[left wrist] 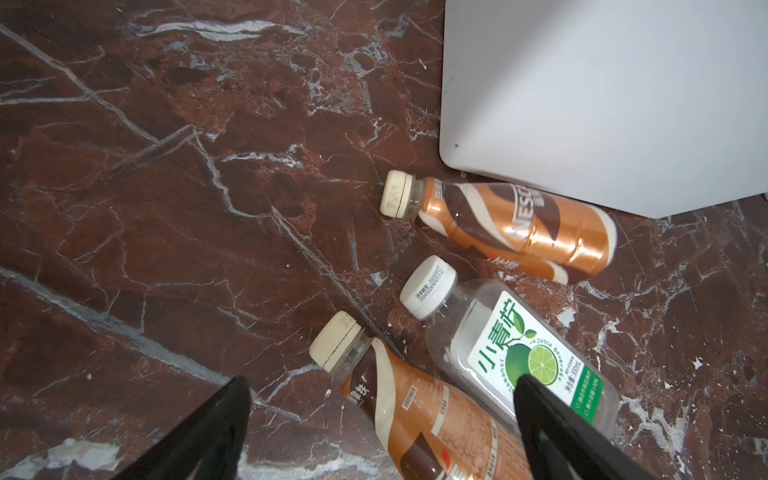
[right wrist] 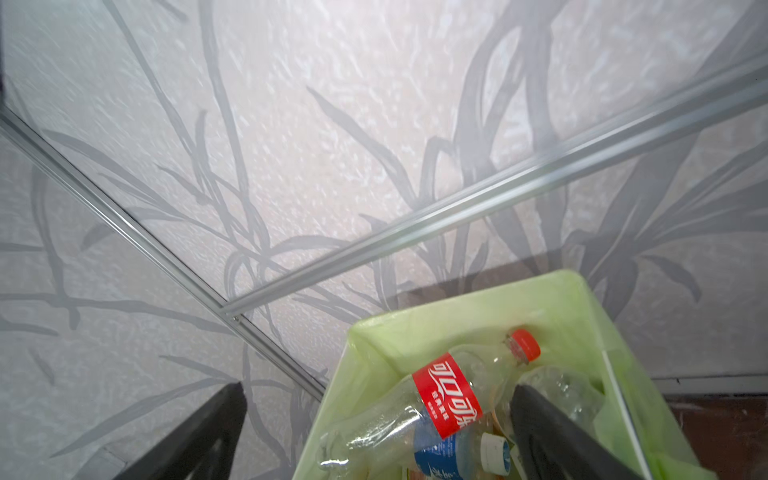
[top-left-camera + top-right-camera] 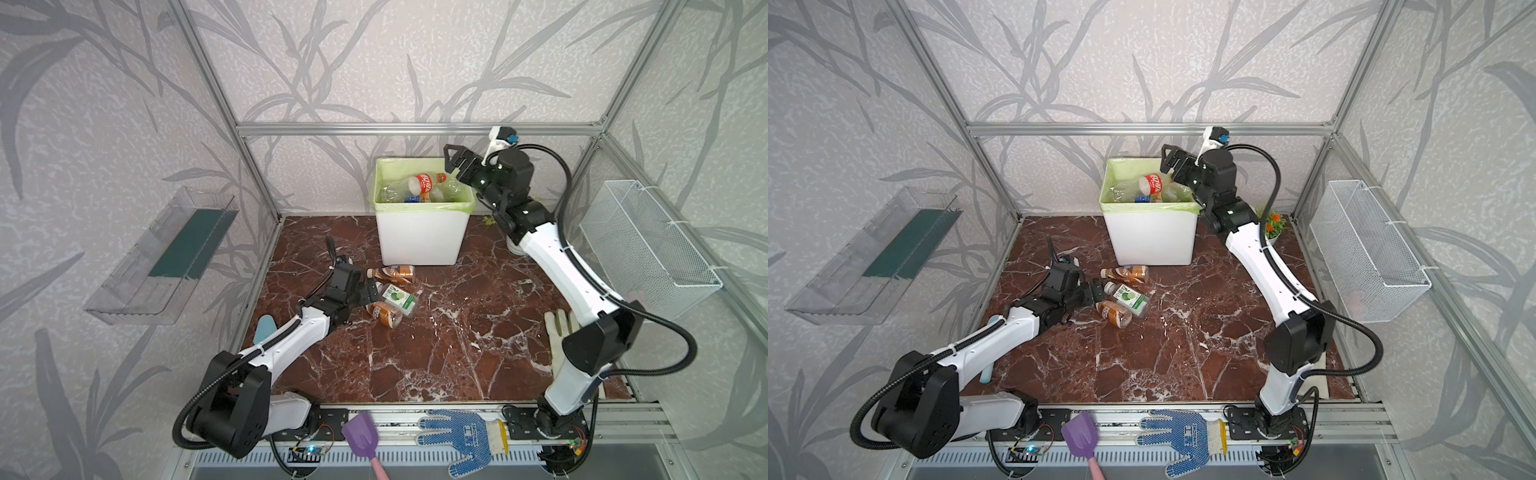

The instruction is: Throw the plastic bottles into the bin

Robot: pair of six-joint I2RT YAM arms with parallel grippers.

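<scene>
The white bin (image 3: 419,237) (image 3: 1150,239) with a green liner (image 2: 582,316) stands at the back and holds several plastic bottles. A clear red-labelled one (image 3: 427,183) (image 3: 1154,183) (image 2: 449,395) lies on top of them. My right gripper (image 3: 453,164) (image 3: 1170,161) (image 2: 378,390) hovers open over the bin's right side, holding nothing. Three bottles lie on the floor before the bin: a brown one (image 3: 392,272) (image 1: 519,224), a clear lime-labelled one (image 3: 399,298) (image 1: 519,357) and another brown one (image 3: 384,313) (image 1: 424,415). My left gripper (image 3: 370,291) (image 3: 1096,291) (image 1: 382,384) is open low beside their caps, over the nearer brown bottle's neck.
A wire mesh basket (image 3: 648,241) hangs on the right wall and a clear shelf (image 3: 166,257) on the left. A white glove (image 3: 559,332) lies under the right arm. A blue dotted glove (image 3: 461,436) and a purple scoop (image 3: 360,434) rest on the front rail. A small flower pot (image 3: 1273,226) stands behind the right arm.
</scene>
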